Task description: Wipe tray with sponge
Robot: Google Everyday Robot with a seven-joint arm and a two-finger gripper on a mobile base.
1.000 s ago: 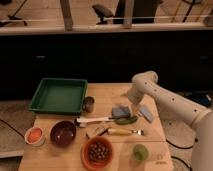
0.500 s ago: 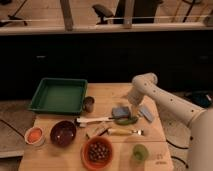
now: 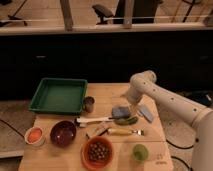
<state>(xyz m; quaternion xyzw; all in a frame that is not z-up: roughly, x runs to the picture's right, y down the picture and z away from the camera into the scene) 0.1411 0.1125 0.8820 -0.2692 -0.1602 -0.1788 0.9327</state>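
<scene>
In the camera view we see a wooden desk (image 3: 107, 95) with the green tray (image 3: 59, 95) at its back left corner, lying flat. The blue-grey sponge (image 3: 120, 111) lies near the middle of the desk, well apart from the tray. The claw (image 3: 129, 104) of the white arm comes down just beside the sponge, at its right upper edge; we cannot tell if it is open or closed. A paler grey pad (image 3: 145, 112) lies just right of the sponge. A small metal cup (image 3: 89, 104) stands beside the tray. In front are a dark purple bowl (image 3: 63, 133) and a green apple (image 3: 140, 152).
</scene>
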